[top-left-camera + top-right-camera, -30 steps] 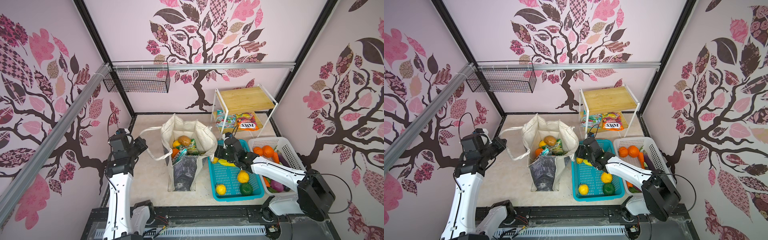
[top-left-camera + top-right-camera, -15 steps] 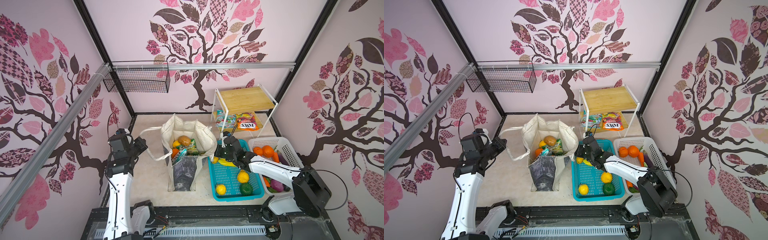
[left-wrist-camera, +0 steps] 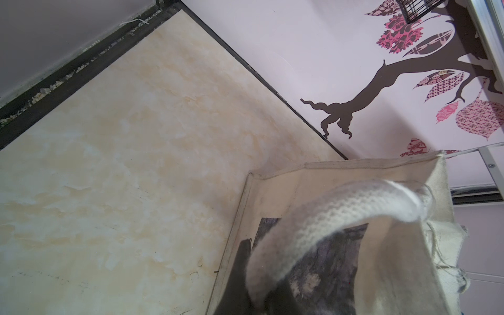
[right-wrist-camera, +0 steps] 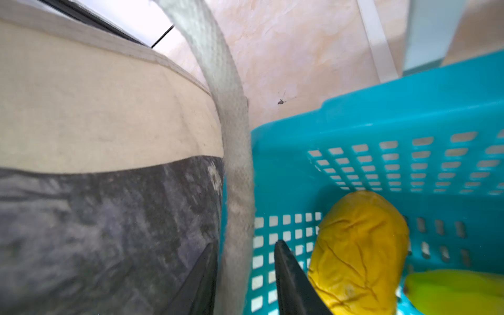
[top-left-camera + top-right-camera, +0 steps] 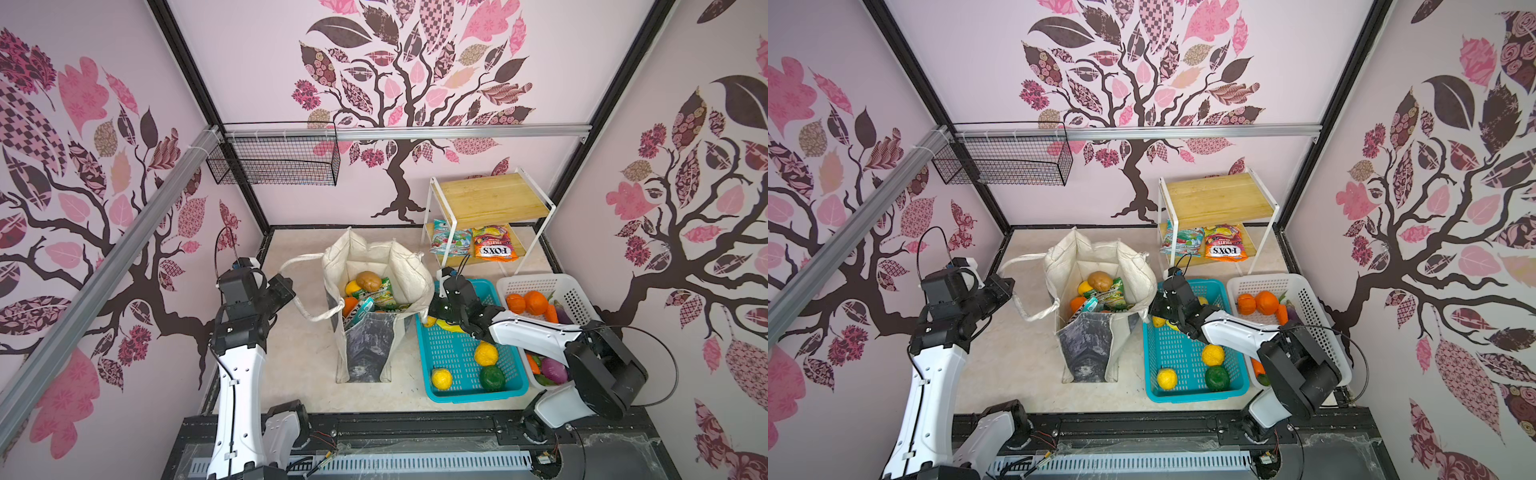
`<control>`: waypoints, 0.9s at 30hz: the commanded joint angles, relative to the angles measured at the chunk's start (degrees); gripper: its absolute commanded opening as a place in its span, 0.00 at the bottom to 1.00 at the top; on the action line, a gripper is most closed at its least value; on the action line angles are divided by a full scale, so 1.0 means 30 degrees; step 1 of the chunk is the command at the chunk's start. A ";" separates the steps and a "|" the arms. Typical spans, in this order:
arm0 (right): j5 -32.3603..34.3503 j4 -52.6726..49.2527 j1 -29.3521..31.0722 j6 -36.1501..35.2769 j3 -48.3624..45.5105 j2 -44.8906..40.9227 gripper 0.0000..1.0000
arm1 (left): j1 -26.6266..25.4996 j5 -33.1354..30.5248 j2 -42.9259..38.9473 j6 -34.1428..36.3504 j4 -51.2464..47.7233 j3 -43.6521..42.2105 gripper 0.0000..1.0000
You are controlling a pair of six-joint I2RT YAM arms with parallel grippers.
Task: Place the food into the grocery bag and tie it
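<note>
The left gripper point(image 5: 286, 291) is pinched together on 1 woven cream handle point(image 3: 341, 207) of the canvas bag point(image 5: 399, 270), which stands just beside it. Glossy packets point(image 5: 380, 291) and rounded plastic fruit point(image 5: 368, 281) fill the bag. The right gripper point(image 4: 244, 244) holds its 2 dark tapered fingers apart, straddling the second handle point(image 4: 234, 136), between the bag's painted wall and a slotted teal basket point(image 4: 381, 114).
</note>
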 commanded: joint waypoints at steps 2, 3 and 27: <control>-0.0713 0.1413 0.0107 0.0937 -0.0010 0.0816 0.29 | 0.0070 0.0430 -0.0028 0.0096 0.0555 -0.0453 0.00; -0.0762 0.1403 0.0095 0.1003 -0.0005 0.0790 0.28 | 0.0115 0.0445 -0.0028 0.0102 0.0530 -0.0459 0.00; 0.6072 -1.0490 0.0067 -0.6585 0.4892 -0.6784 0.00 | 0.0210 0.1774 0.0929 -0.0839 -0.0623 0.3455 0.00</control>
